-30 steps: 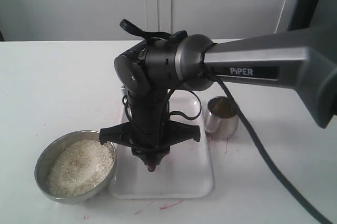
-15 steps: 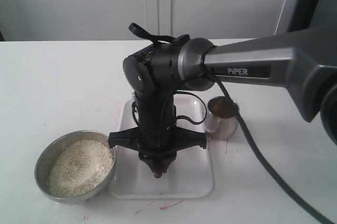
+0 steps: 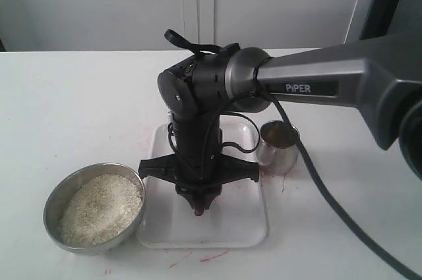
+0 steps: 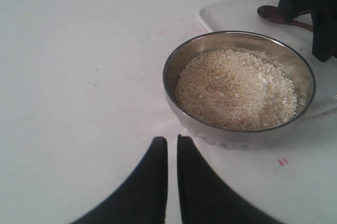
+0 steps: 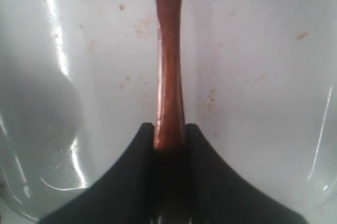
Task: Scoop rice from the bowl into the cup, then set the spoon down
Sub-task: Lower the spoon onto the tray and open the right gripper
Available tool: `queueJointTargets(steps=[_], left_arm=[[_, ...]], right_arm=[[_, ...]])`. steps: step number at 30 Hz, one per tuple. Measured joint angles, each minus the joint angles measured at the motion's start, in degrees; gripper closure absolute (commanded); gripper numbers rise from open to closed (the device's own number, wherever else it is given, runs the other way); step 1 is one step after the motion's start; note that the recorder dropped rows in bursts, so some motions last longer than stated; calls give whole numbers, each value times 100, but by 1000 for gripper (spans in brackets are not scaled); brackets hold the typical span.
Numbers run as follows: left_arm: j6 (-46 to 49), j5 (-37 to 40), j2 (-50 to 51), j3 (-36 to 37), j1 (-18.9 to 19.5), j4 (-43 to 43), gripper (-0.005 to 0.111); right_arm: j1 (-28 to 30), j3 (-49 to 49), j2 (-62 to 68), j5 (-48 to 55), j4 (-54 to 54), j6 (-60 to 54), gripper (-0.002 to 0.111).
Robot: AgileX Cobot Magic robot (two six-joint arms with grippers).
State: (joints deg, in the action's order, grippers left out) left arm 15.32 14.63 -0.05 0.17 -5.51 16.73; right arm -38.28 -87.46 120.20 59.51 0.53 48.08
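The steel bowl [image 3: 59,196] stands at the front left, filled with white rice [image 3: 100,207]. The shiny cup [image 3: 277,147] stands to the right of the white tray [image 3: 231,224]. My right gripper [image 3: 198,206] points down over the tray's middle, shut on the reddish-brown spoon [image 5: 169,71] by its handle. The spoon's oval head [image 4: 269,12] lies low over the tray [image 4: 237,10], beyond the bowl [image 4: 169,71] and its rice [image 4: 237,89]. My left gripper [image 4: 172,142] hovers over bare table just short of the bowl, its fingers nearly touching with nothing between them.
Red smudges mark the table in front of the tray [image 3: 211,255] and beside the cup. The right arm's grey link [image 3: 330,82] stretches in from the right above the cup. A white wall stands behind the table.
The right gripper with the spoon has shifted a little to the right and lower over the tray. Bowl and cup have not moved.
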Motion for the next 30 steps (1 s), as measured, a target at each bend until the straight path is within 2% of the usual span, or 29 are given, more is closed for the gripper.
queueJointTargets(steps=[14,25,30], left_arm=[[0,0,0,0,0,0,92],[0,0,0,0,0,0,92],[0,0,0,0,0,0,92]], right_arm=[[28,0,21,-26,11,-112,107],[28,0,21,-53,11,-261,79],[28,0,21,-53,11,-261,76]])
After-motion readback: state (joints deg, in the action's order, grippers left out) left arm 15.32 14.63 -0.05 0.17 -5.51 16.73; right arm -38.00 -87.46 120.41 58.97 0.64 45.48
